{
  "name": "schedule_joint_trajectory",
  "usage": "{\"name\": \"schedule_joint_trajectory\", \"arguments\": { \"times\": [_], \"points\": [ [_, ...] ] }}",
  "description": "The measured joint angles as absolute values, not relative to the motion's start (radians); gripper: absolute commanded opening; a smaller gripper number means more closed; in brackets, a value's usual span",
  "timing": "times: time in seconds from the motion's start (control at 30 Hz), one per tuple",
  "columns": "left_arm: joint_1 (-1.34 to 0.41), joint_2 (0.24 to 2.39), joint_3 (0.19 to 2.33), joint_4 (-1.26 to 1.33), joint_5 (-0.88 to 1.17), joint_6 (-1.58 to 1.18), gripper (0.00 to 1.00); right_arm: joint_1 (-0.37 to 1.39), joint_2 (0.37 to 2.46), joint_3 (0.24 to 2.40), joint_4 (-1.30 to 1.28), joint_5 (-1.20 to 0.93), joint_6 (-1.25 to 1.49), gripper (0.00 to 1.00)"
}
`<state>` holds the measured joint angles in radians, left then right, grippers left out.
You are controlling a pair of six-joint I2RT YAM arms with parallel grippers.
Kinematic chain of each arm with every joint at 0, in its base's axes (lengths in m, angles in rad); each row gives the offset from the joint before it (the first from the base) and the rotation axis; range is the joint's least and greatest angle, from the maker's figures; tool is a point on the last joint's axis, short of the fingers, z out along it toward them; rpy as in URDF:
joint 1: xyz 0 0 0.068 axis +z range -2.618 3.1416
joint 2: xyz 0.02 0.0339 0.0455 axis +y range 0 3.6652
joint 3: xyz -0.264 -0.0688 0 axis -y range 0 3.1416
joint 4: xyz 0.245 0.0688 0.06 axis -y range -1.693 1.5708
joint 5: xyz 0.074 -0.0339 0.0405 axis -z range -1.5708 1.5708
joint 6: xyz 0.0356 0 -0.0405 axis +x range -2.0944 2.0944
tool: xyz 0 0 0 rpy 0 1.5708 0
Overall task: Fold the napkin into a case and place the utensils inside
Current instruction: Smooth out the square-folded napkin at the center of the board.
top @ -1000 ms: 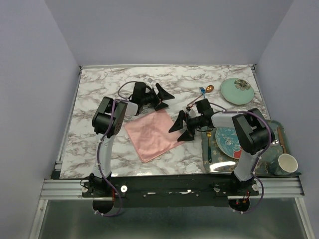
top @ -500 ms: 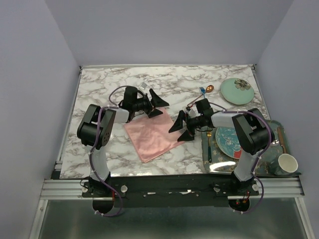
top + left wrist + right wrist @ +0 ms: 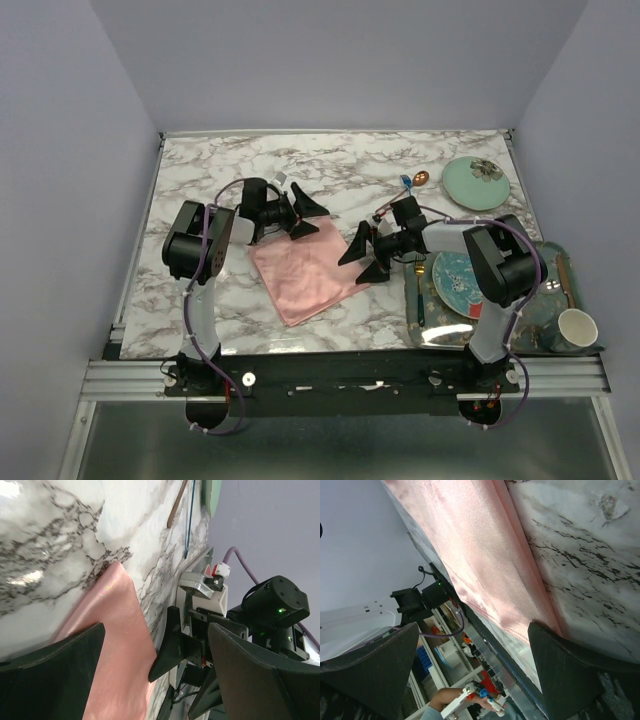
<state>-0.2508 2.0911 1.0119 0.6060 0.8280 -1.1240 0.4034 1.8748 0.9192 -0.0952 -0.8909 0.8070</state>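
Observation:
The pink satin napkin (image 3: 308, 268) lies flat on the marble as a tilted rectangle. My left gripper (image 3: 306, 217) is open above its far corner, and the cloth (image 3: 115, 645) shows between its fingers. My right gripper (image 3: 366, 258) is open at the napkin's right edge, low over the cloth (image 3: 485, 545), with one fingertip (image 3: 540, 635) beside the hem. Neither holds anything. The copper spoon (image 3: 420, 178) and the small blue fork (image 3: 405, 182) lie together on the table behind the right gripper. Their thin handles, spoon (image 3: 177, 505) and fork (image 3: 190, 520), show in the left wrist view.
A round green dish (image 3: 475, 182) sits at the far right. A dark tray (image 3: 440, 338) at the near right carries a patterned teal plate (image 3: 455, 278), a white cup (image 3: 577, 328) and a teal-handled fork (image 3: 420, 295). Walls enclose the table on three sides.
The left arm has drawn back to the left, and its gripper has come nearer, to the napkin's far corner. The right arm and the napkin have not moved.

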Motion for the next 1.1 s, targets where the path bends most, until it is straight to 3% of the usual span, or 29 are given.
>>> {"name": "schedule_joint_trajectory", "arguments": {
  "times": [0.47,0.73,1.1],
  "points": [
    [-0.138,2.085,1.082,0.530,0.852,-1.025,0.99,0.399,1.897,0.945,-0.127,-0.905,0.810,1.00],
    [-0.126,1.784,0.900,0.513,0.892,-1.008,0.99,0.399,1.897,0.947,-0.131,-0.905,0.808,1.00],
    [-0.122,1.877,0.759,0.496,0.905,-0.998,0.99,0.399,1.898,0.949,-0.133,-0.906,0.807,1.00]
  ]
}}
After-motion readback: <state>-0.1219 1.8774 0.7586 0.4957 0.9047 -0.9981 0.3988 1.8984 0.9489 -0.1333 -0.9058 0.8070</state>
